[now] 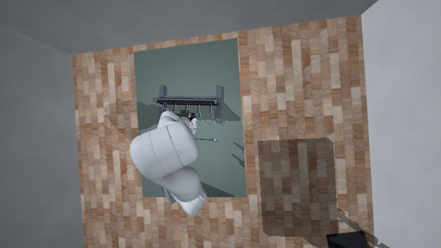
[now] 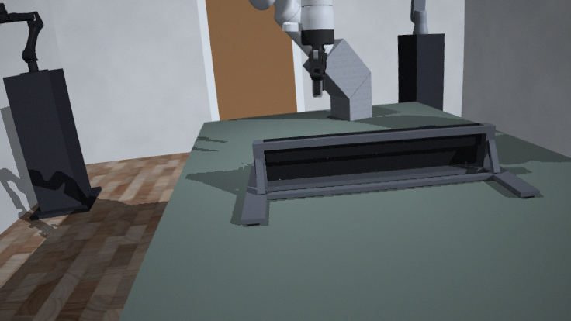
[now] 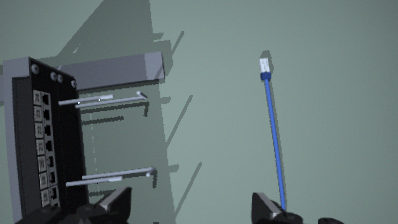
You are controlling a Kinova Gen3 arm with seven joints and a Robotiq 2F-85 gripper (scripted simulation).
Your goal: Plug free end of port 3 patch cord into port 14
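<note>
Between our wide-apart gripper (image 2: 316, 88) (image 3: 191, 203) jaws we hold nothing; metal cable guides (image 3: 117, 173) jut from the rack (image 1: 186, 100) (image 2: 371, 136) (image 3: 17, 145) toward the blue cord (image 1: 203, 139) (image 3: 274, 132).

Dim, soft light overall; dark, jagged-edged shadows across table (image 1: 191, 67) (image 2: 339, 255) (image 3: 330, 130) and floor (image 1: 296, 184) (image 2: 79, 247); rack's interior nearly black.

My arm (image 1: 165, 148) (image 2: 317, 15) bent, wrist section upright, pointing down. My jaws (image 2: 317, 95) wide open, nothing between them, hanging in air above bench, fingertips down.
</note>
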